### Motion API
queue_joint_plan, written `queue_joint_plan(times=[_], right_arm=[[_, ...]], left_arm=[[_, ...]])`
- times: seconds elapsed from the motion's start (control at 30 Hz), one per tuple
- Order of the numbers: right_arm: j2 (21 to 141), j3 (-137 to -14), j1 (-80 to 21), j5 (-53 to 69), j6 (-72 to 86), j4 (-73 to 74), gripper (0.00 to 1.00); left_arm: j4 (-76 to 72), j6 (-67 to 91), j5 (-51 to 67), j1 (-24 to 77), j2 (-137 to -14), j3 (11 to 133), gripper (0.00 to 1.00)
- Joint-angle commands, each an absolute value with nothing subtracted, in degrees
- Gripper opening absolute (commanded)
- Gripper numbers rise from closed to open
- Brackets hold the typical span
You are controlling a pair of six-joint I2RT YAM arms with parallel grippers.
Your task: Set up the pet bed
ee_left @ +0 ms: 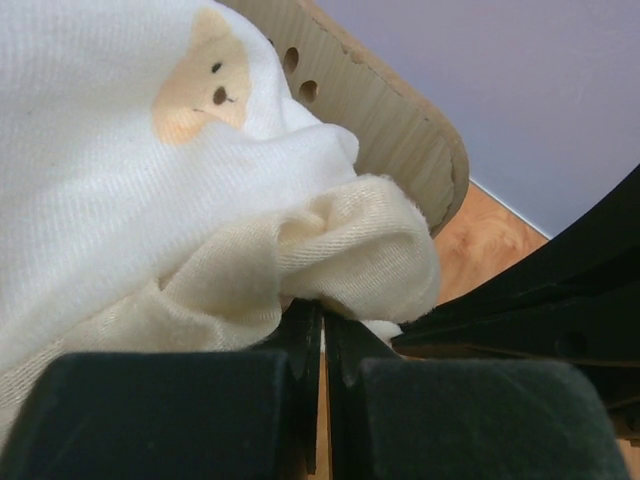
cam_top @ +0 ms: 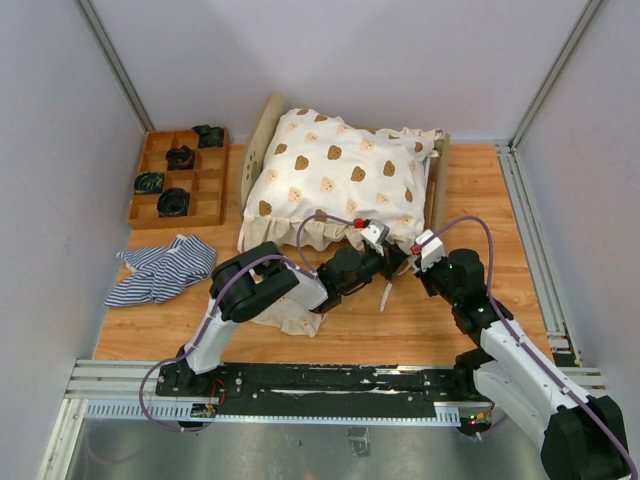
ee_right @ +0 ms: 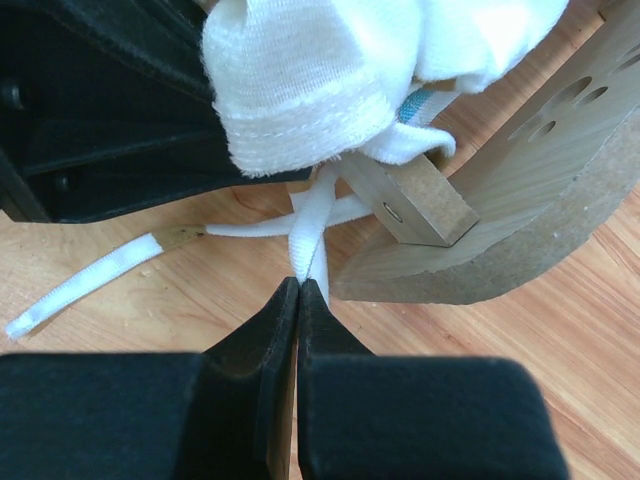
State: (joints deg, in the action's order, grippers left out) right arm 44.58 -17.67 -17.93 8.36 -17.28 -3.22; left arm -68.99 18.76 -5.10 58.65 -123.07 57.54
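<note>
Pale grey walls close in a wooden tabletop (cam_top: 420,320). At its far left sits a brown compartment tray (cam_top: 175,222) with dark round pieces (cam_top: 174,201) in some of its cells. A crumpled blue-and-white striped cloth (cam_top: 165,268) lies just in front of the tray.

To the right, at the middle of the far side, stands the pet bed (cam_top: 262,130). A cream bear-print quilt (cam_top: 340,175) is heaped over it and spills past its near edge.

The left pincer (ee_left: 322,310) is at the quilt's near right corner. Its jaws are pressed nearly together, and the cream ruffle (ee_left: 340,250) bunches right against their tips. Whether any cloth is caught between them cannot be told.

Just beside it, the right pincer (ee_right: 300,285) is closed tight on a white tie (ee_right: 310,225). The tie runs up under the quilt next to a square wooden leg (ee_right: 415,200). Its loose end trails across the wood. The bed's end board (ee_right: 520,200), pierced with round holes, stands at the right.
</note>
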Motion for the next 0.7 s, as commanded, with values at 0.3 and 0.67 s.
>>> queue_joint_plan(times=[0.3, 0.67], right_arm=[[45.3, -10.6, -17.1, 13.2, -28.8, -25.8, 0.00], [50.4, -6.7, -16.5, 23.5, -37.6, -40.2, 0.00]], left_arm=[[-72.7, 31.3, 0.1, 59.5, -115.8, 51.9, 0.00], [-70.8, 35.7, 5.0, 59.5, -114.1, 52.1, 0.02]])
